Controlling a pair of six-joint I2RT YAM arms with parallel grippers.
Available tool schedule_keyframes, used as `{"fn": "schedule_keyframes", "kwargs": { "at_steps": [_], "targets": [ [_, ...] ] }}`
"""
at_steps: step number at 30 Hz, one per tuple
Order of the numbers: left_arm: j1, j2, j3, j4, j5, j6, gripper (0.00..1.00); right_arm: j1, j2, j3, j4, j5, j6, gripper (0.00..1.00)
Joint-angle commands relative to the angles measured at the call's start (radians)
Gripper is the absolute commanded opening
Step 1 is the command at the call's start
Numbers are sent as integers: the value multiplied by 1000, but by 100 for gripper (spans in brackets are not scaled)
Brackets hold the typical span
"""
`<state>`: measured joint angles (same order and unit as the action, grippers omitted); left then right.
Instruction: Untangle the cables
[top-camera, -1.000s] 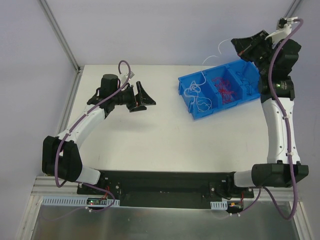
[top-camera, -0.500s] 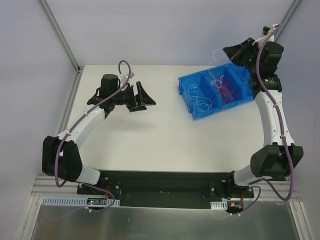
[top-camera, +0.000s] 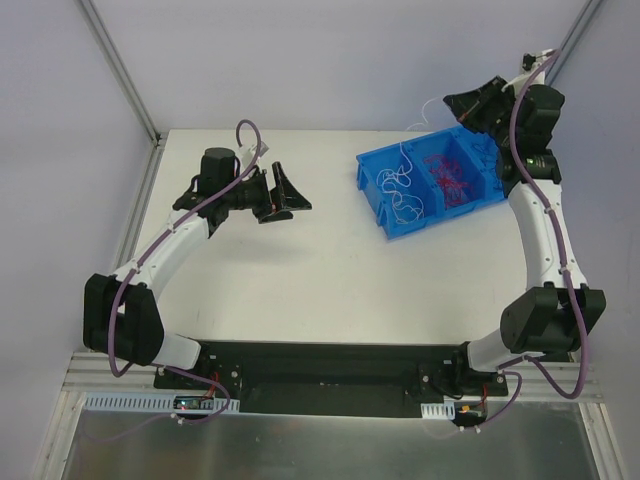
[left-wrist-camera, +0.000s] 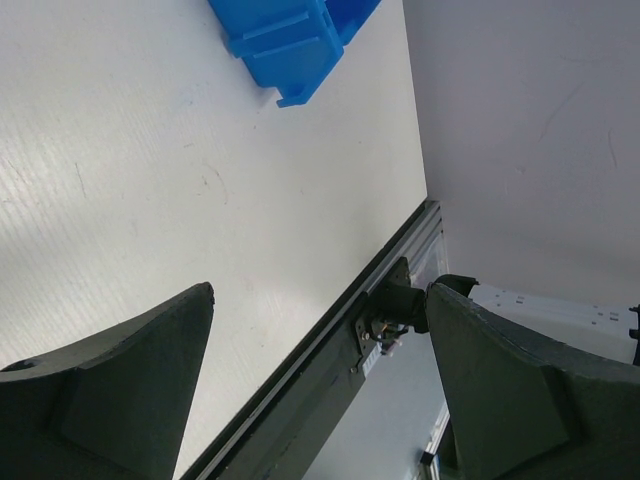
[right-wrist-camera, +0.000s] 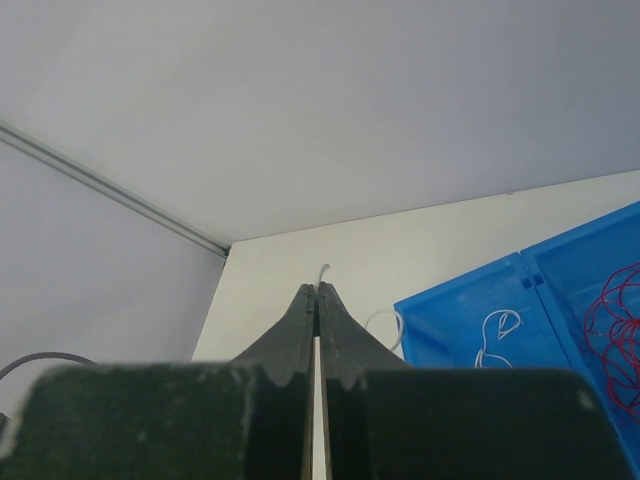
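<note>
Cables (top-camera: 445, 180) look featherlight and snag-prone; our right fingers (right-wrist-camera: 288, 335) pinch a white strand (right-wrist-camera: 322, 269) near its end, left fingers (left-wrist-camera: 120, 400) spread wide

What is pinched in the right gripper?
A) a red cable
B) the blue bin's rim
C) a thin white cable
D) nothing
C: the right gripper is shut, and a thin white cable pokes out at its fingertips, beside the blue bin.

Bright blue plastic bin (top-camera: 368, 178), curly red cables (top-camera: 446, 178) beside thin white cables (top-camera: 404, 192), plain white counter (top-camera: 330, 270), matte black left gripper (top-camera: 296, 196) and right gripper (top-camera: 450, 102), left arm (top-camera: 175, 245) and right arm (top-camera: 545, 235) white with black joints — purple cables (top-camera: 125, 300) along them, pale grey walls (top-camera: 300, 60).
</note>
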<state>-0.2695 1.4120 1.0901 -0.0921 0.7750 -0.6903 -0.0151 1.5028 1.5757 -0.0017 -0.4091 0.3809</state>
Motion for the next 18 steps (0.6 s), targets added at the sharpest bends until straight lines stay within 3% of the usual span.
{"fn": "schedule_keyframes", "kwargs": {
  "at_steps": [1,7,15,18],
  "targets": [
    [-10,-48,34,11,3,23,86,15,-10,-49,95,-23,-14,0],
    [-11,-47,34,11,1,25,86,76,69,-100,83,6,-158,0],
    [-13,-47,34,11,1,25,86,193,175,-138,-93,248,-341,0],
    [-16,-44,33,11,-6,31,86,198,235,-146,-113,240,-366,3]
  ]
}}
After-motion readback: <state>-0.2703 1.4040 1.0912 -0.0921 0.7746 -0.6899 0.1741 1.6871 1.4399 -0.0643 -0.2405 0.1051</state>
